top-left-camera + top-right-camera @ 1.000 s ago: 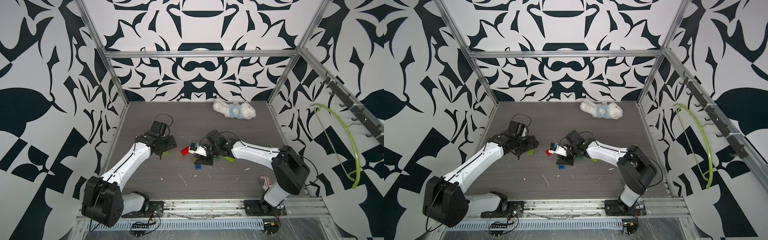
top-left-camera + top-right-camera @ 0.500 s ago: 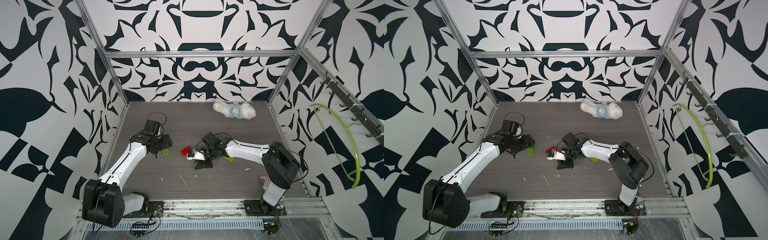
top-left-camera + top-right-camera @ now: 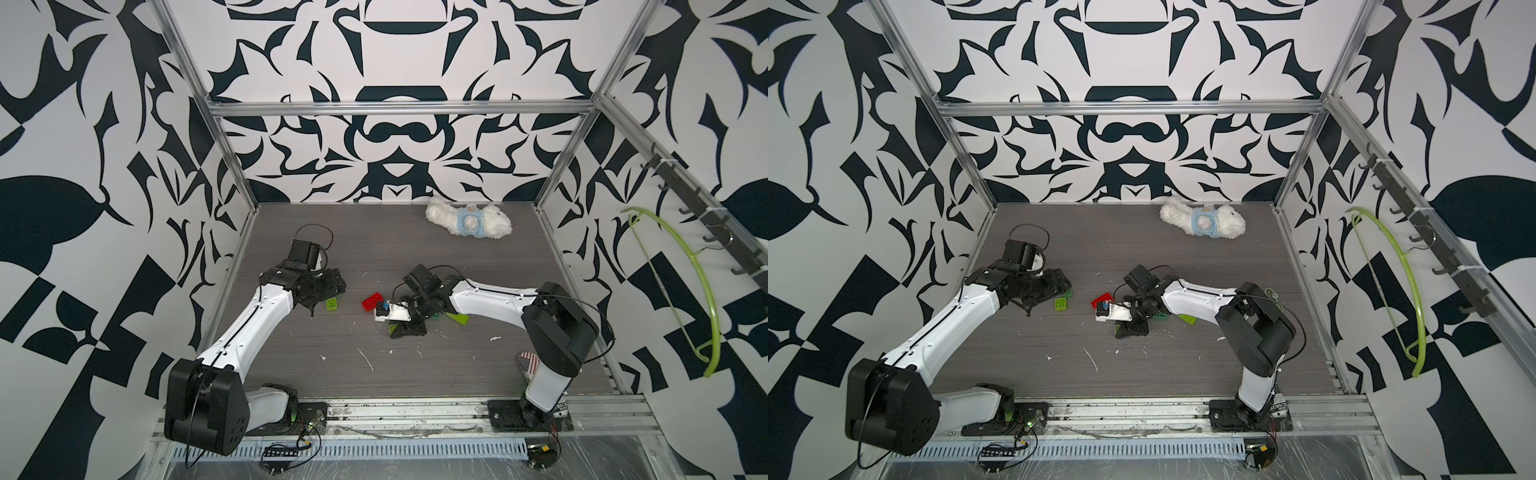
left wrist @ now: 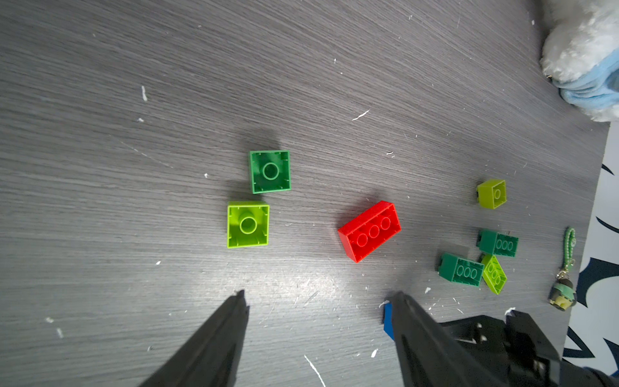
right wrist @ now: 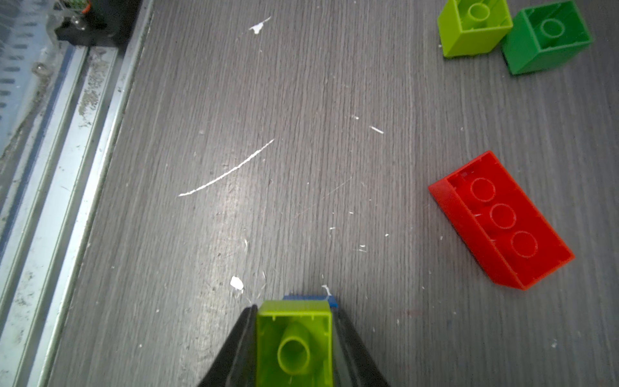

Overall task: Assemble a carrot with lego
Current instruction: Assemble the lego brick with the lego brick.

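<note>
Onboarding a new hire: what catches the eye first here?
The bold black-and-white patterned walls dominate both top views. On the grey table, the red brick stands out near centre, close to the right end effector shut on a lime brick. A white plush toy lies by the back wall.

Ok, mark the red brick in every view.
Top view: red brick, just below picture centre.
Top view: red brick, same spot.
Left wrist: red brick, ahead of the open left gripper.
Right wrist: red brick, past the held lime brick.
Landmark: loose lime square, near it in all four.
</note>
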